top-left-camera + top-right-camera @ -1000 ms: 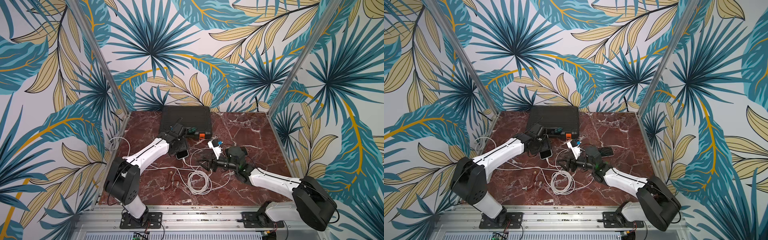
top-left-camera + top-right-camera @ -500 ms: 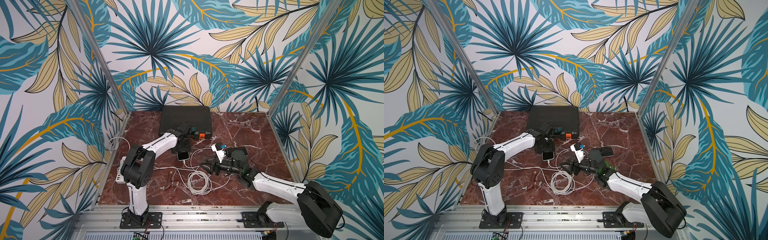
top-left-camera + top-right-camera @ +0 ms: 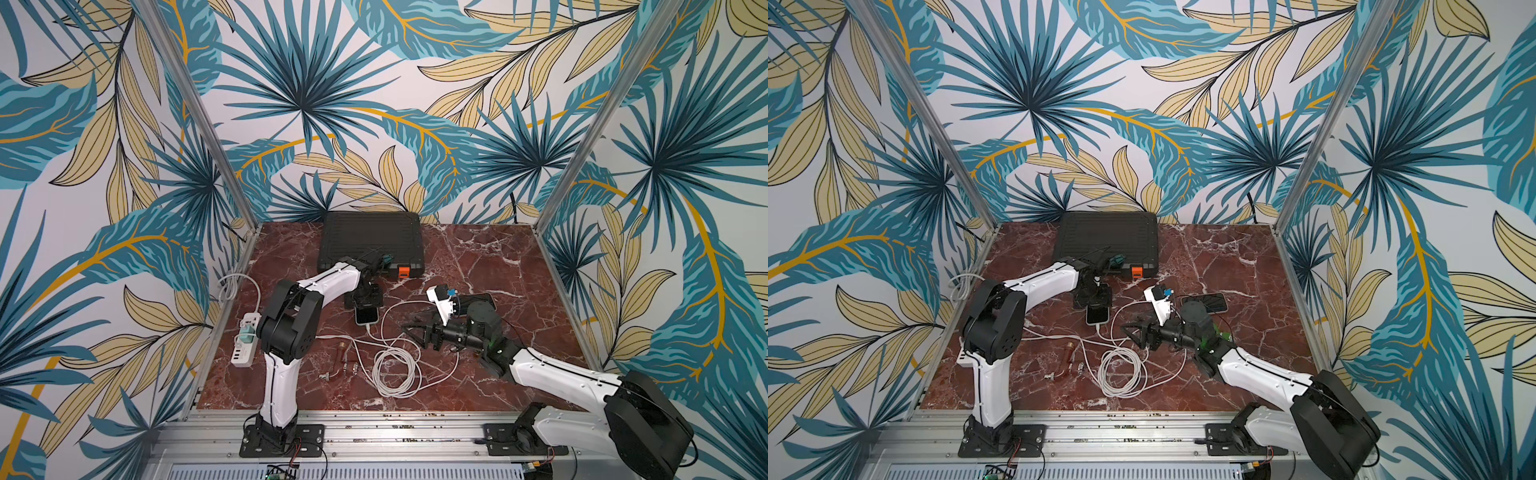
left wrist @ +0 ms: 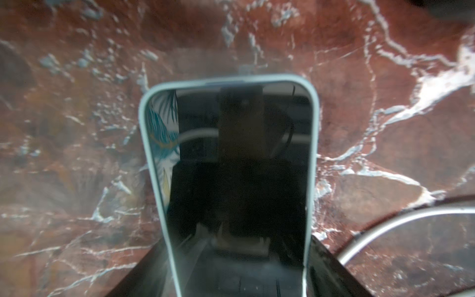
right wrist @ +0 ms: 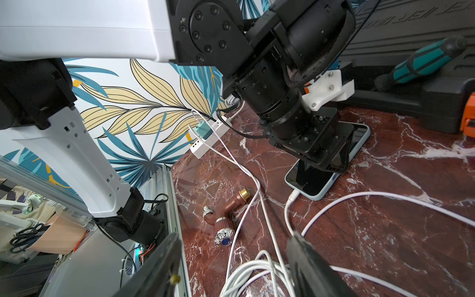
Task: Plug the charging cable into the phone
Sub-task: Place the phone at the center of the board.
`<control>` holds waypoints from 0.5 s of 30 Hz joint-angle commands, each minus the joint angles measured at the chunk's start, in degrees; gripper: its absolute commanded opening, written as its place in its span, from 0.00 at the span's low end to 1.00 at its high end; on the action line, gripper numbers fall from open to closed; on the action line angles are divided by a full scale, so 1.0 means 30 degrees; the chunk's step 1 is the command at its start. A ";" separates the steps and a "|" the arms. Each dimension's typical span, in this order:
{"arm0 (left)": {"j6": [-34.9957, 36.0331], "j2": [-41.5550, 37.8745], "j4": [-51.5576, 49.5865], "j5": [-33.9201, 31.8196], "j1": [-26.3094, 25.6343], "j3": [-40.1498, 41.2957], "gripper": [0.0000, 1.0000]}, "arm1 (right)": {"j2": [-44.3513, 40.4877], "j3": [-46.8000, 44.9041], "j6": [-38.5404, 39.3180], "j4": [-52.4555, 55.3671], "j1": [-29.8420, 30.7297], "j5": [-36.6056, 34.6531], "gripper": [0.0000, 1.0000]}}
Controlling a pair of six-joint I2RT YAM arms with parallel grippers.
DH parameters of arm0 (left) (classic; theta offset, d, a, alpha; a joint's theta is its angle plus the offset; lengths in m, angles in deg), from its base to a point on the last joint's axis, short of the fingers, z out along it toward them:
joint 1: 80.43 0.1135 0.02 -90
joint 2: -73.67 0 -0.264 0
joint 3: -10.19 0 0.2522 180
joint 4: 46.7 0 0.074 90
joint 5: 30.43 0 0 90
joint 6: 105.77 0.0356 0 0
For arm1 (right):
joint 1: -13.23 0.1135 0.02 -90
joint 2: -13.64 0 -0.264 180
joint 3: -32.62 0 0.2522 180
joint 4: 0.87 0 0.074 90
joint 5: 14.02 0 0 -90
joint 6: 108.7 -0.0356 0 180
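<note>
The red marble bench (image 3: pixel 478 257) fills the floor of the cell. A black case (image 3: pixel 370 237) lies flat at its far edge, a little left of the middle. The left arm (image 3: pixel 328 282) reaches from the near rail to a place just in front of this case. The right arm (image 3: pixel 552 370) lies low over the right half of the bench and points to the left.

A white power strip (image 3: pixel 245 345) rests along the left edge. From it the white charging cable (image 3: pixel 395 370) runs over the bench and makes a loose coil near the middle. Its plug (image 5: pixel 295 194) sits at the near end of the phone (image 3: pixel 366 316) and looks pushed into the port.

The phone lies flat, screen up, at the middle of the bench, just in front of the case. The left gripper (image 3: pixel 365 303) stands over its far half and is closed on the two long sides of the phone. The right gripper (image 5: pixel 232 239) hangs just above the coil, spread wide and holding nothing.

A second dark phone (image 3: pixel 478 298) lies to the right, behind the right arm. A brown pipe piece (image 3: pixel 340 353) lies left of the coil, touching the cable. A screwdriver (image 5: pixel 424 61) with a teal and black handle rests on the near part of the case.
</note>
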 commanded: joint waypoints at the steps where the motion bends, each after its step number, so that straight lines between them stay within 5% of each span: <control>1: 0.0470 0.0246 -0.0468 0.0092 0.0103 -0.0694 0.22 | -0.0333 -0.0548 0.0066 0.0559 -0.0070 -0.0346 0.71; 6: 0.0441 0.0570 -0.0545 0.0156 0.0115 -0.1036 0.34 | -0.0428 -0.0548 -0.0016 0.0642 -0.0071 -0.0330 0.71; 12: 0.0382 0.0596 -0.0609 0.0193 0.0143 -0.1258 0.92 | -0.0588 -0.0691 -0.0055 0.0657 -0.0059 -0.0429 0.72; 15: 0.0442 0.0506 -0.0695 0.0254 0.0104 -0.1266 1.00 | -0.0748 -0.0817 -0.0100 0.0668 -0.0057 -0.0652 0.74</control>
